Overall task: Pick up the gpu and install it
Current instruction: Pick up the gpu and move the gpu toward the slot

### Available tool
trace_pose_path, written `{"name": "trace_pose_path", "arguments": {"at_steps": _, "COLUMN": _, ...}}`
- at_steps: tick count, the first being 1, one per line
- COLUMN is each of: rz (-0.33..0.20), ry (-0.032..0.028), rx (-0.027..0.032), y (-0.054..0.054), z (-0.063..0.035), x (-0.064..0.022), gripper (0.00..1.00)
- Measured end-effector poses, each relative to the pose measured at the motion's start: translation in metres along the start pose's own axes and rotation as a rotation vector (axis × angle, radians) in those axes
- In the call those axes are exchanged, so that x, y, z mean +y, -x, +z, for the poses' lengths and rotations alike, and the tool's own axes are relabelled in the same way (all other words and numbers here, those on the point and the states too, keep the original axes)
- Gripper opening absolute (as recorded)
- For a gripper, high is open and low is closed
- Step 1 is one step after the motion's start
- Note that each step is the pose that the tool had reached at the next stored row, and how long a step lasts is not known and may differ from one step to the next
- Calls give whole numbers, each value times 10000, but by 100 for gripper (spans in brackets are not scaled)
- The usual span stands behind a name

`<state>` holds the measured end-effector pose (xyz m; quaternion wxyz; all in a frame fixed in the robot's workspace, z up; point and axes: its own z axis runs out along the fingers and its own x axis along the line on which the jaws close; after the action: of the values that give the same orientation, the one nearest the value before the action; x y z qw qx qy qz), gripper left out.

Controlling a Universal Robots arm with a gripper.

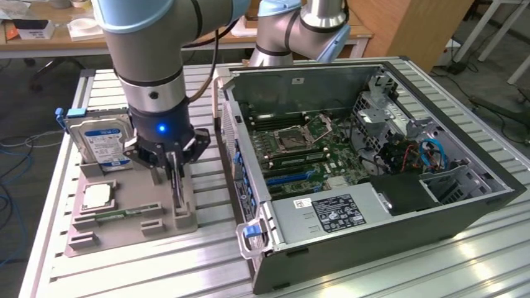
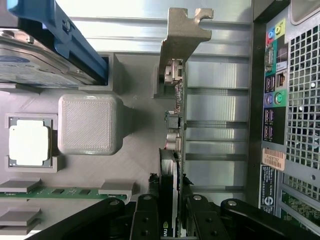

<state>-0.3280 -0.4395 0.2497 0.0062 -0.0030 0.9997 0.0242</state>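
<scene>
Jaws of the gripper (image 2: 170, 202) are closed on the gpu (image 2: 179, 125), one finger on each face of the card, at the end away from its silvery bracket (image 2: 182, 35). The card stands on edge in a slot of the grey holder tray (image 1: 124, 236), which lies on the ribbed tabletop (image 1: 166, 267) just beside the open computer case (image 1: 373, 242). On the same tray are a hard drive (image 1: 99, 146), a processor (image 1: 98, 195) and a memory stick (image 1: 124, 214).

The step in hand looks like the pick from the holder. To do it well, I judge the pull should run straight up along the slot with the card kept vertical, since any tilt could bind the board against the slot walls. Because the grip sits off toward one end, the bracket end may sag or swing; a slow rise with firm, even pressure should guard against that.

The hard drive carries a blue-and-white label, but its print cannot be read. A black label with white print lies on the power supply (image 1: 331, 211), too small to read. In the wrist view, a tan sticker (image 2: 273, 160) on the case's rear is also illegible.
</scene>
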Motion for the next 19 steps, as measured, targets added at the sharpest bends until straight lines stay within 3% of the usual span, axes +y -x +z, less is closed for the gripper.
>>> {"name": "trace_pose_path", "arguments": {"at_steps": 19, "rz": 1, "ry": -1, "rx": 7, "y": 9, "z": -81, "x": 3, "gripper": 27}}
